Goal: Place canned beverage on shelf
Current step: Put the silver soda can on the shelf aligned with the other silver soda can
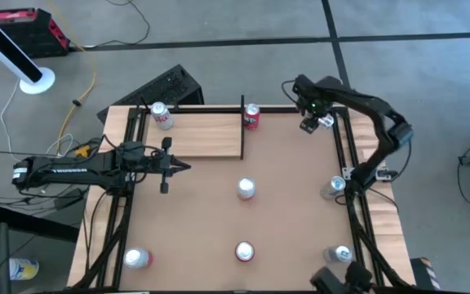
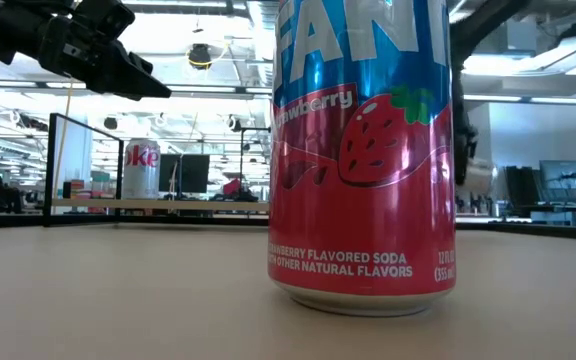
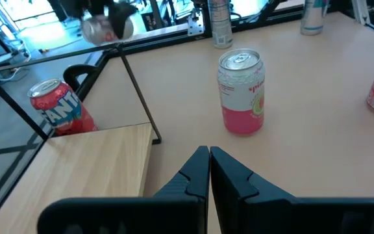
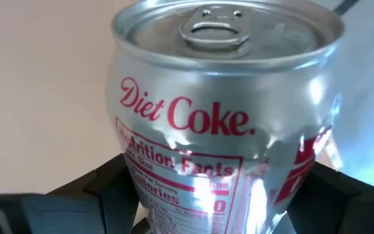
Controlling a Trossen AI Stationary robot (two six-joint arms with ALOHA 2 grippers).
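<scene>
— Right hand, what do your fingers have?

— My right gripper is clamped on a silver Diet Coke can. One dark finger presses its flank, the other the opposite side, spread about a can's width apart. My wrist camera looks at the can's lid and pull tab. From above, my gripper carries that can toward the shelf, still out past the black upright at its end and beyond the red can standing by that upright.

— And you, left?

— My left gripper is pressed together, fingertips touching, gripping nothing. From above I hover just off the shelf's long front edge.

— What is on the shelf?

— One silver can with red lettering stands at the shelf's corner away from the upright. The level camera shows it upright on the plank.

— What does your wrist camera add?

— A pink-and-white can stands upright on the brown board off the shelf's front corner. The red can stands behind the shelf's thin black post.

— And the level view?

— Mostly a strawberry soda can right against the lens, standing well forward of the shelf. From overhead it is just a small round top.
</scene>
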